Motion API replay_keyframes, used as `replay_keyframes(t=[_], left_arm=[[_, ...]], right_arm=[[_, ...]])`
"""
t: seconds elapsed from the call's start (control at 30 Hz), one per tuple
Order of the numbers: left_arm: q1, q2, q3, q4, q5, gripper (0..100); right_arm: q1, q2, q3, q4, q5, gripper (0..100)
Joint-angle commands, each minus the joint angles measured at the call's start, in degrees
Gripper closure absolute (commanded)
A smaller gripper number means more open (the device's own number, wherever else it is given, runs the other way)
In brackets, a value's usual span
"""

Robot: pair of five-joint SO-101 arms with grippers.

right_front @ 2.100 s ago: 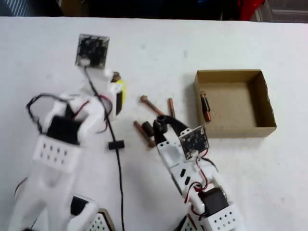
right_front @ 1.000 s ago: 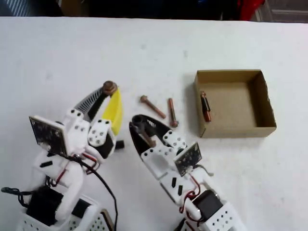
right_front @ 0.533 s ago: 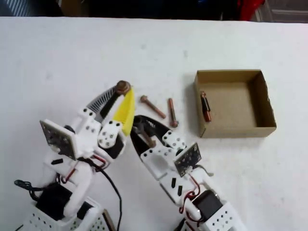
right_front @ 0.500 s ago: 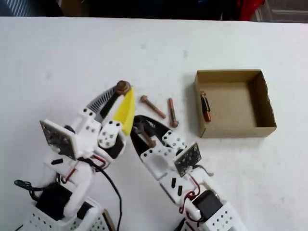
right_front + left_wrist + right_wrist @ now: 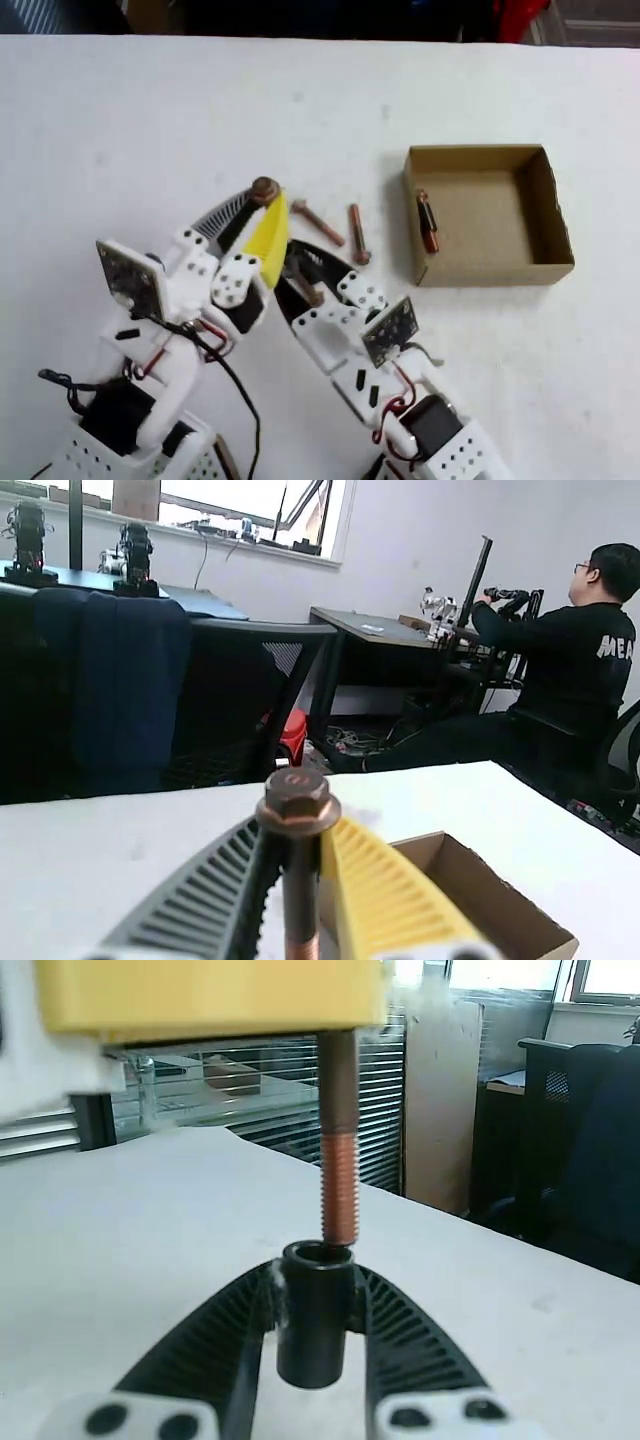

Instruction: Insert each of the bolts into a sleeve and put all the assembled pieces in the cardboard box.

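Observation:
My left gripper point(image 5: 262, 196) is shut on a copper bolt point(image 5: 298, 880), held upright with its hex head point(image 5: 265, 188) above the grey and yellow fingers point(image 5: 385, 905). Close beside it, my right gripper point(image 5: 296, 264) is shut on a black sleeve point(image 5: 314, 1310), standing upright between black ribbed fingers point(image 5: 205, 1355). In the right wrist view the bolt's threaded end point(image 5: 338, 1185) hangs straight above the sleeve, its tip at the sleeve's mouth. Two loose bolts point(image 5: 318, 222) point(image 5: 357, 235) lie right of the grippers. The cardboard box point(image 5: 545, 215) holds one assembled piece point(image 5: 428, 222).
Another copper piece point(image 5: 308, 291) lies on the table under the right gripper's fingers. The box point(image 5: 500, 920) stands to the right of both arms. The white table spreads open behind and to the left. A cable runs along the left arm's base.
The left arm has carried the bolt rightward and nearer, up to the right gripper. The right gripper shifted left at first and has since kept still with the sleeve.

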Motion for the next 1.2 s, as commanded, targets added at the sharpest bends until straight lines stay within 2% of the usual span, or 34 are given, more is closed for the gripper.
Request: replay_keyframes(t=[0.0,0.4,0.53,0.63,1.07,1.17], left_arm=[[0.8,-0.6,-1.8,0.2,0.7,98],[0.9,-0.7,-1.8,0.4,0.7,98],[1.1,-4.5,-1.2,1.5,0.9,98],[1.1,-6.8,0.9,3.6,0.8,98],[1.2,-7.5,6.9,4.0,1.1,98],[3.5,-7.7,7.5,9.0,0.9,98]], right_arm=[[-0.1,-0.7,0.4,-1.4,0.0,98.2],[-0.1,-0.6,0.4,-1.3,0.0,98.2],[-0.1,-0.6,0.4,-1.3,0.0,98.2],[-0.1,-0.6,0.4,-1.3,0.0,98.2],[-0.1,-0.6,0.4,0.3,0.0,98.2],[-0.1,-0.6,0.4,0.4,0.0,98.2]])
